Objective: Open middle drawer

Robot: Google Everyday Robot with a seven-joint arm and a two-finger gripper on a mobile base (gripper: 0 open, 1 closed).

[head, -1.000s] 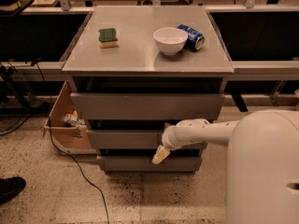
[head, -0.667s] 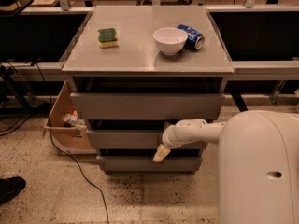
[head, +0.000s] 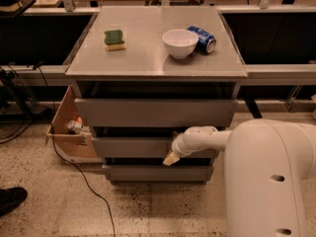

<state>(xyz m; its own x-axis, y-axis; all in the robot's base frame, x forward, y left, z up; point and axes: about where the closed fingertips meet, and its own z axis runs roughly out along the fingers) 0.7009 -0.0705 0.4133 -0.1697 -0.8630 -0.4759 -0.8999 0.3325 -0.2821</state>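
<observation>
Shifted leftward since earlier: the arm housing [head: 271, 181] behind the gripper [head: 171, 158]. Parked at lower edge of the middle drawer [head: 131, 147], presumably to hook its handle-less front. Grip state cannot be told.

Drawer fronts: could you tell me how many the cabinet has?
3: tall grey top drawer, medium grey middle drawer behind the robot's hand, short grey bottom drawer. None seems hidden.

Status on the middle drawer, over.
Hand at middle drawer front, right of centre. Drawer not visibly pulled out. Cardboard box and cable on floor beside it.
</observation>
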